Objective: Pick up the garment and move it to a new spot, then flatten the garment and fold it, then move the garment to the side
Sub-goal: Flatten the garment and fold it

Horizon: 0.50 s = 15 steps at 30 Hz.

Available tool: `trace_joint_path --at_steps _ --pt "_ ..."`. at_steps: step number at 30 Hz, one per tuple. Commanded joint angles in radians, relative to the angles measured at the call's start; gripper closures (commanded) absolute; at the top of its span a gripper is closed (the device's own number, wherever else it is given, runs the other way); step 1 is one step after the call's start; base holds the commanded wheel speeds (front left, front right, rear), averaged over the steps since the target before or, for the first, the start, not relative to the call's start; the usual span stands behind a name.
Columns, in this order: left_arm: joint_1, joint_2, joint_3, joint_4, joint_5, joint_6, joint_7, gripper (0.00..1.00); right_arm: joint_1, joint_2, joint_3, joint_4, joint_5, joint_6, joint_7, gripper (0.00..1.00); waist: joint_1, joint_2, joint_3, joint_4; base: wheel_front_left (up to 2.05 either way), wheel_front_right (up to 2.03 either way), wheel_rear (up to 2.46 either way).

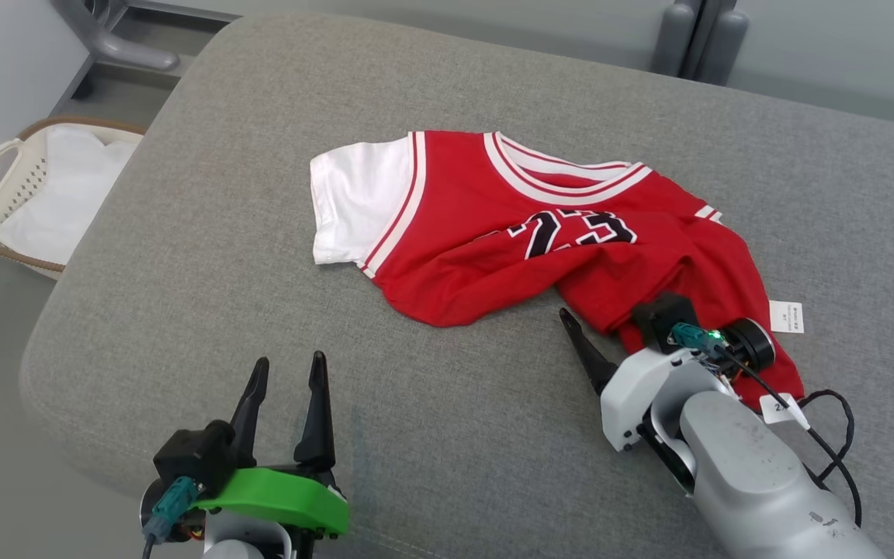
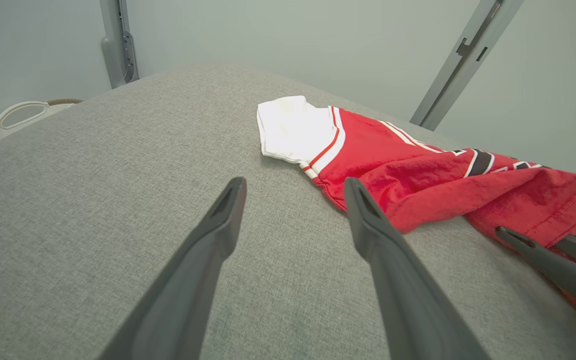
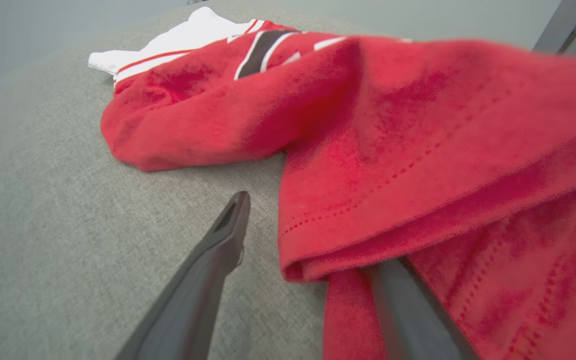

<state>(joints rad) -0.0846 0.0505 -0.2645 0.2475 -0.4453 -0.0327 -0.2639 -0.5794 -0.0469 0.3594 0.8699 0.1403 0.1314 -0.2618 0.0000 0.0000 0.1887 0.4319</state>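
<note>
A red jersey garment (image 1: 540, 241) with a white sleeve and black numbers lies crumpled on the grey cushion (image 1: 183, 310). My right gripper (image 1: 598, 326) stands open at the garment's near hem. One finger (image 3: 208, 270) rests over bare cushion, while the other finger (image 3: 408, 310) runs under a fold of the red hem (image 3: 393, 125), its tip hidden. My left gripper (image 1: 289, 359) is open and empty above the cushion's near left part, well short of the garment (image 2: 418, 175). The left wrist view catches the right gripper (image 2: 533, 237) at the hem too.
A white laundry basket (image 1: 20, 194) holding white cloth stands on the floor left of the cushion. The garment's white label (image 1: 786, 317) sticks out on the right. Grey metal posts (image 1: 699, 39) stand behind the cushion. A black cable (image 1: 835, 435) loops beside my right forearm.
</note>
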Motion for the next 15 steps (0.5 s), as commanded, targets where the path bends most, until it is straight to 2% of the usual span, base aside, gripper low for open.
trace_joint_path --at_steps 1,2,8,15 --pt "-0.017 0.001 0.000 -0.003 -0.006 0.006 0.000 0.00 -0.017 -0.007 0.005 0.000 0.008 -0.002 -0.005 0.82 0.0000 0.0000 0.023 0.012 0.00 0.00 0.00" --pt "-0.018 0.001 0.000 -0.003 -0.006 0.008 0.000 0.00 -0.022 -0.007 0.008 -0.008 0.014 -0.002 -0.005 1.00 0.0000 0.0000 0.023 0.005 0.00 0.00 0.00" --pt "-0.015 0.001 0.007 0.003 0.006 0.006 0.000 0.00 -0.002 -0.007 -0.001 -0.093 0.041 -0.002 -0.005 1.00 0.0000 0.0000 0.005 -0.054 0.00 0.00 0.00" --pt "0.006 0.001 0.030 0.015 0.032 -0.002 0.000 0.00 0.104 -0.005 0.016 -0.285 0.073 -0.002 -0.004 1.00 0.0000 0.0000 -0.049 -0.162 0.00 0.00 0.00"
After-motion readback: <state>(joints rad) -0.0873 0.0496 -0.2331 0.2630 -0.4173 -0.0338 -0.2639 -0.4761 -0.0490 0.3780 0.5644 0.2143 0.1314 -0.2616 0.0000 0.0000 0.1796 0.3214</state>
